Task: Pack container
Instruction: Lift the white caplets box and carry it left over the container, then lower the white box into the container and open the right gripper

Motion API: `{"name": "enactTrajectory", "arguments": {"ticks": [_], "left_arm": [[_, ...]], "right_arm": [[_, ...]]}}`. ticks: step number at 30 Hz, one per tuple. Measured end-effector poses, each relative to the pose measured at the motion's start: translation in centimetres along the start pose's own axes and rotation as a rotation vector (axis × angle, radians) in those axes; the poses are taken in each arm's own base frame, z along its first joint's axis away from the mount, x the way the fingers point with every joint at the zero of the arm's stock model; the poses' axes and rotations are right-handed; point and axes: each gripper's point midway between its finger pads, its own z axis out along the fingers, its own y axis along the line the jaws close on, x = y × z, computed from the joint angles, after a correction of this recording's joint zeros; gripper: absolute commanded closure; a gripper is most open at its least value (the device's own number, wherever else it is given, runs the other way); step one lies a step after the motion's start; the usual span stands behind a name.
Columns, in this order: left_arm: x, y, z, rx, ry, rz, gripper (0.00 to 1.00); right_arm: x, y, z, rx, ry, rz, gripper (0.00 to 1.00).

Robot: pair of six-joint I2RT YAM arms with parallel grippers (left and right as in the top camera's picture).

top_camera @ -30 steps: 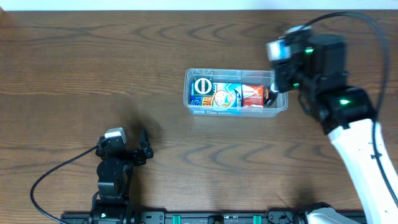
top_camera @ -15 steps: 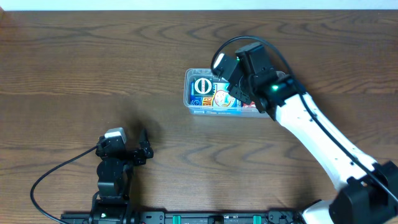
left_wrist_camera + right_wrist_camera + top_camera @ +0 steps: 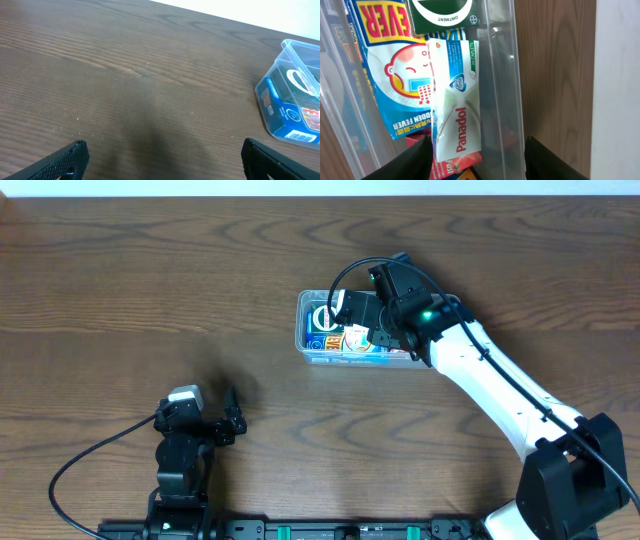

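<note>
The right gripper point(image 3: 477, 162) stands partly open, its two dark fingertips showing only at the lower edge of the wrist view, and as far as I can see it has hold of nothing. Straight ahead of it, in the gap between the fingers, is a slim white cardboard Panadol carton point(image 3: 455, 100). The carton's long axis points back at the gripper, and it sits beside the transparent wall of the container point(image 3: 502, 75), a clear, shallow rectangular plastic tub with rounded corners. On the carton's other side is a blue-and-white fever-patch box with yellow lettering point(image 3: 390, 75). Past its far end is a dark green ointment box point(image 3: 445, 12), and a red carton point(image 3: 447, 161) peeks out under its near end. From above, the container sits near the middle of the brown wooden table point(image 3: 150, 280), its long axis running left to right. The right arm is bent over the container's middle, so the work is directly under that hand. The left gripper point(image 3: 164, 150) is spread wide and also empty, low over bare wood, with the container well off to its right. I judge the packing to be nearly finished, and any settling of the white carton falls to the right arm, working along the carton's length.
</note>
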Motion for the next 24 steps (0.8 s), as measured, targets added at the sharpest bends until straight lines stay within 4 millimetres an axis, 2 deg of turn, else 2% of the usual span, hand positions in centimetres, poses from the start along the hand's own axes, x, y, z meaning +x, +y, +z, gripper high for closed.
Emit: {"name": "enactTrajectory", "arguments": {"ticks": [3,7,9,12,16,20,22,23,24], "left_arm": [[0.0,0.0,0.0,0.0,0.0,0.0,0.02],[0.0,0.0,0.0,0.0,0.0,0.0,0.02],[0.0,0.0,0.0,0.0,0.0,0.0,0.02],[0.0,0.0,0.0,0.0,0.0,0.0,0.02],[0.0,0.0,0.0,0.0,0.0,0.0,0.02],[0.0,0.0,0.0,0.0,0.0,0.0,0.02],[0.0,0.0,0.0,0.0,0.0,0.0,0.02],[0.0,0.0,0.0,0.0,0.0,0.0,0.02],[0.0,0.0,0.0,0.0,0.0,0.0,0.02]], "right_arm": [[-0.4,-0.5,0.0,0.022,-0.017,0.02,0.44],[-1.4,-1.6,-0.4,0.065,-0.058,0.141,0.45],[-1.6,-2.1,-1.1,0.081,-0.078,0.222,0.44],[-1.9,-3.2,-3.4,0.116,-0.123,0.38,0.42],[-1.8,-4.6,-8.7,0.168,-0.208,0.551,0.43],[-1.5,-6.1,-17.2,0.265,-0.371,0.669,0.4],[-0.9,-6.1,-21.8,0.31,-0.456,0.711,0.33],[-0.3,-5.9,-24.7,0.339,-0.509,0.73,0.25],[0.1,-5.7,-26.0,0.349,-0.531,0.743,0.18]]}}
